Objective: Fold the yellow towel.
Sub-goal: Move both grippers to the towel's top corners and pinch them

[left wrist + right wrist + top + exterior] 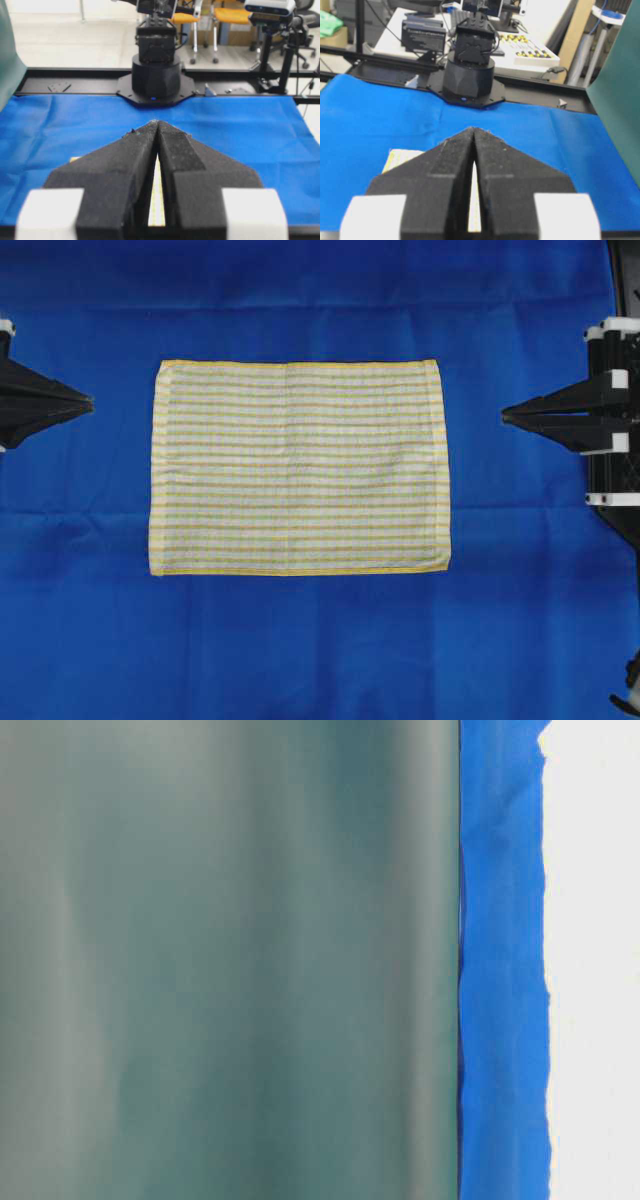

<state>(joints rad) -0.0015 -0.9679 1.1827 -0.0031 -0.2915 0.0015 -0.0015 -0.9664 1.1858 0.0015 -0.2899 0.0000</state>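
The yellow towel (299,467) lay flat and fully spread at the middle of the blue cloth (320,640) covering the tabletop, edges square, no fold yet made. The left hand (88,399) sat well apart from the towel's left edge, its fingers pressed together and holding nothing. The right hand (506,413) sat likewise off the right edge — tips meeting, empty. Both wrist views confirmed the fingertips touching at the point.

Assessment: the task stood at its start. To do the first fold well, each hand would need to open before descending, then pinch a towel corner only — not the blue cloth beneath. Both corners should lift together and travel evenly, so the hems land aligned. Uneven lift would likely skew the fold.
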